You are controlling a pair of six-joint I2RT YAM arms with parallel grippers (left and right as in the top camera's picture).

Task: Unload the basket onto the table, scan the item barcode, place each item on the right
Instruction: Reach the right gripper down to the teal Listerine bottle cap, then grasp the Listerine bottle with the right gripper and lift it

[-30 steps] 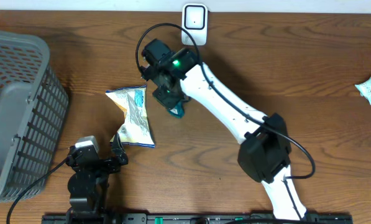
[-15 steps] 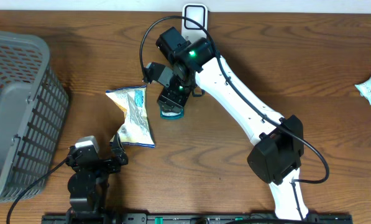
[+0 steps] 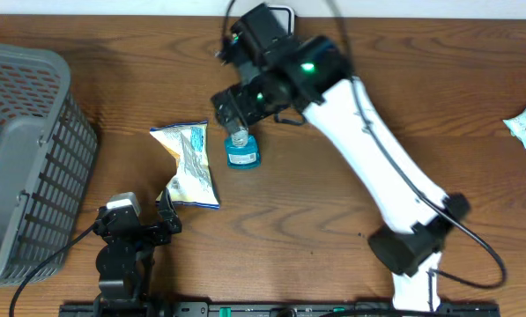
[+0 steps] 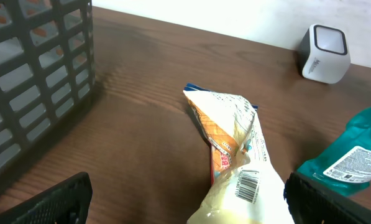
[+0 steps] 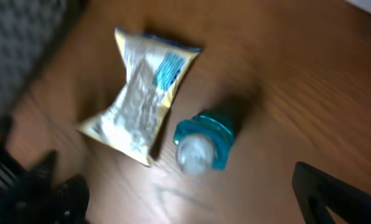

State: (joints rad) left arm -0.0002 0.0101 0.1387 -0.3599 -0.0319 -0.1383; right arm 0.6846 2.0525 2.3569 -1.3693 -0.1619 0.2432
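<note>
A teal bottle stands upright on the bench, toward its far edge, just beside a crumpled snack packet. The right pincer hangs above the bottle, released and empty. The left pincer, at the near edge, is released too.

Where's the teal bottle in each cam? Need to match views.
Overhead: teal bottle near centre.
Left wrist: teal bottle at far right edge, partly cut off.
Right wrist: teal bottle at centre, blurred.
Shared landmark: snack packet, just left of the bottle in all three views.
</note>
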